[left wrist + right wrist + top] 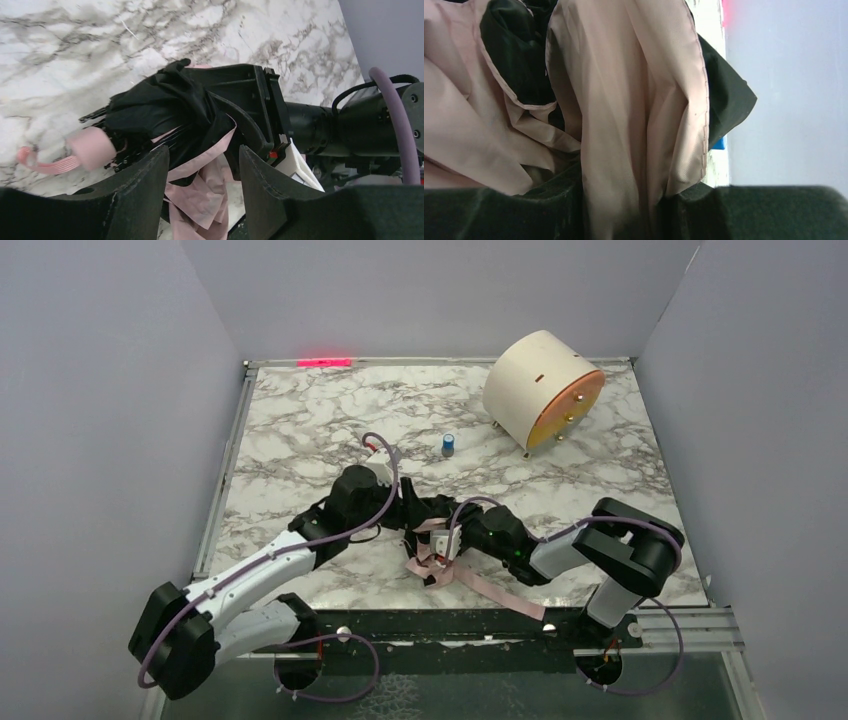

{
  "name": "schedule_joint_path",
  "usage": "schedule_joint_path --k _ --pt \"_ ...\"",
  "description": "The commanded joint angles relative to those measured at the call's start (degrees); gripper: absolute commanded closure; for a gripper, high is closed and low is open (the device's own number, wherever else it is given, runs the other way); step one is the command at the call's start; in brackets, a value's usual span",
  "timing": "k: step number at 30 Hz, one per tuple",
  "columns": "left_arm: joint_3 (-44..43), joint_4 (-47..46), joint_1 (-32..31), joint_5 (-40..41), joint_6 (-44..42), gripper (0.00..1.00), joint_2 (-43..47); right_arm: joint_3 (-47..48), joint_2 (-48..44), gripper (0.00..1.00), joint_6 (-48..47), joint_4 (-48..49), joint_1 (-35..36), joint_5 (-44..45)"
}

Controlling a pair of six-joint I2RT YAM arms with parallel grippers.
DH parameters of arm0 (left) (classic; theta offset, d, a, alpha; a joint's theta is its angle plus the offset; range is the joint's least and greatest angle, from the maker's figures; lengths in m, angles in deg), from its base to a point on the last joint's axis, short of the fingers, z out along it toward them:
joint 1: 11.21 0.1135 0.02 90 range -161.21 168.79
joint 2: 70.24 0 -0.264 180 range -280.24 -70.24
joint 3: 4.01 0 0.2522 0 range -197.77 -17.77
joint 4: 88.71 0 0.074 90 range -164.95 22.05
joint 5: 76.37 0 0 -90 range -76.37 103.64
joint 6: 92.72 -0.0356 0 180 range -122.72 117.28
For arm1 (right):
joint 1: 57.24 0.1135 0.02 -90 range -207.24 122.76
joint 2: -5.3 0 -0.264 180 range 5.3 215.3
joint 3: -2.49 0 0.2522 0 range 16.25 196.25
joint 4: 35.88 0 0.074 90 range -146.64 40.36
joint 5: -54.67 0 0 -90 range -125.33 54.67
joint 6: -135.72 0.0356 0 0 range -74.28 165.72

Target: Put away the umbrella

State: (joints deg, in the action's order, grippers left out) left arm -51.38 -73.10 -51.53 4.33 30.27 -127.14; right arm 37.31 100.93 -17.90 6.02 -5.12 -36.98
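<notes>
- Pale pink fabric compact umbrella [430,562] lies on the white marble-pattern desk [300,420], close to the middle of the near edge, between my two hands.
- It is a loose bundle: black underside showing, pink folds hanging out.
- My right hand [624,195] is clamped on a fold of the pink canopy; the fabric runs down between the pads.
- My left hand [204,152] is partly open and grips nothing. Pink fabric sits beyond the gap, unpinched.
- Round pink handle [92,148] with its small pink wrist loop [37,161] pokes out of the bundle, resting on the desk.
- Long pink fastening strap [495,590] trails loose toward the near edge, unfastened.
- Step, my guess: gathering the canopy, early to mid task; nothing is wrapped or tied.
- Next likely needs a fresh left-hand grip on the bundle or strap while the right holds steady, then the folds rolled tight.
- Cream cylindrical drum with orange face [543,390] sits at the far right corner, well apart. Small blue cylinder [449,444] is mid-desk.
- Hidden: shaft and ribs mostly buried in fabric.
- Right wrist view is filled with cloth, pads blurred.
- Can't tell where the umbrella is meant to go.
</notes>
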Motion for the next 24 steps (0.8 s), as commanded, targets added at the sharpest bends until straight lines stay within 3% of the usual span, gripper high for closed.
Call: schedule_joint_path --k 1,12,19,24 --pt "-4.0 -4.5 0.0 -10.3 -1.2 0.46 -5.2 -1.7 1.5 0.79 -4.1 0.7 0.7 5.1" --pt "-7.3 -5.1 -1.1 -13.2 -5.3 0.59 -14.5 -1.6 1.0 0.79 -3.3 0.6 1.3 5.4" --pt "-6.1 -2.0 -3.7 -11.3 -7.7 0.61 -16.1 -1.4 1.1 0.79 -2.2 0.6 1.3 5.1" --pt "-6.3 0.9 -3.7 -9.7 -9.4 0.89 -17.9 -1.3 1.1 0.79 -1.7 0.4 1.4 4.9"
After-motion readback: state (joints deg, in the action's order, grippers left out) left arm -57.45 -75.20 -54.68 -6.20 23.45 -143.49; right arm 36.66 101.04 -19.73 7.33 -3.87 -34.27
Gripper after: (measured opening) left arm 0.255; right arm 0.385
